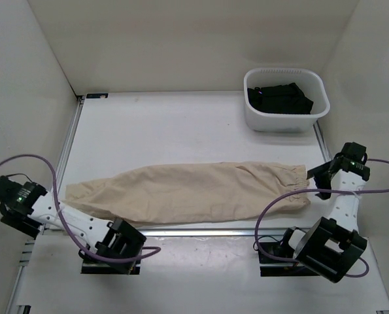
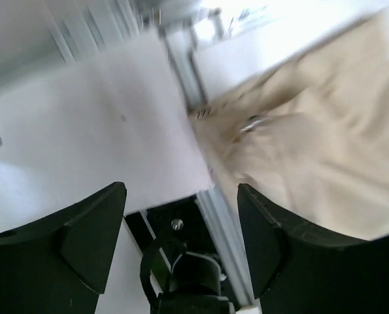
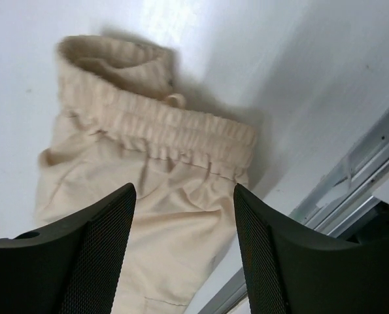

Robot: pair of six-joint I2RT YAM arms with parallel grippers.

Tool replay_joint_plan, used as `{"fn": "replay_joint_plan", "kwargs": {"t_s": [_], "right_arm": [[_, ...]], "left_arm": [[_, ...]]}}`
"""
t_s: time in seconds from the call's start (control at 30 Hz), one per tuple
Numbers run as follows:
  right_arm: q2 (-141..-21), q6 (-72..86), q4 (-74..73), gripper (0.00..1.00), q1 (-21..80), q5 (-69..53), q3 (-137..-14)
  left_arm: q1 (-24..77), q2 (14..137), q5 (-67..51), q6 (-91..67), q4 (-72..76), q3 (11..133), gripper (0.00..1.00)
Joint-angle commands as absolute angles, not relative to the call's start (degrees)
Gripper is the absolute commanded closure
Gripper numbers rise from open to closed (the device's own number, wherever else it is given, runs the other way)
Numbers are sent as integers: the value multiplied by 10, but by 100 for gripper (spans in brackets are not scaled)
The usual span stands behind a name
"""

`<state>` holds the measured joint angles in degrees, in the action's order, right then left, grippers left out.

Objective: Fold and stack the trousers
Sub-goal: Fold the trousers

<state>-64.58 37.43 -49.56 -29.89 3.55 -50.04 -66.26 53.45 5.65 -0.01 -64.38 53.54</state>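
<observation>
The beige trousers [image 1: 194,193] lie flat along the front of the table, folded lengthwise, with the leg ends at the left and the elastic waistband [image 3: 161,127] at the right. In the right wrist view, my right gripper [image 3: 184,190] is open just above the waist end of the trousers [image 3: 155,176], with nothing between its fingers. From above, the right gripper [image 1: 317,183] sits just off that end. My left gripper [image 2: 181,190] is open and empty, drawn back to the table's left front corner, with the blurred leg ends of the trousers [image 2: 312,150] to its right.
A white basin [image 1: 279,122] holding dark clothes [image 1: 279,98] stands at the back right. A metal rail [image 1: 201,230] runs along the front table edge, close to the trousers. White walls enclose the left, back and right sides.
</observation>
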Motion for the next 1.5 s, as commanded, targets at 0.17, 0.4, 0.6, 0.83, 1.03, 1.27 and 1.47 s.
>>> {"fn": "replay_joint_plan", "kwargs": {"t_s": [0.17,0.4,0.6,0.83,1.03,1.27,1.47], "right_arm": [[-633,360,-459,39,-147,24,-531],[-705,403,-424,44,33,75,-526],[-764,429,-396,48,115,81,-526],[-770,440,-402,48,142,86,-518],[-770,446,-396,48,142,86,-498],[-770,440,-407,48,142,91,-509],[-792,440,-407,48,142,86,-525]], "left_arm": [[-665,552,-118,0,-671,626,21],[-618,590,-137,0,-507,476,22],[-499,595,-77,0,-389,371,21],[-483,543,28,0,-527,332,43],[-483,526,147,0,-557,224,53],[-483,526,16,0,-755,449,28],[-483,547,-47,0,-750,627,22]]}}
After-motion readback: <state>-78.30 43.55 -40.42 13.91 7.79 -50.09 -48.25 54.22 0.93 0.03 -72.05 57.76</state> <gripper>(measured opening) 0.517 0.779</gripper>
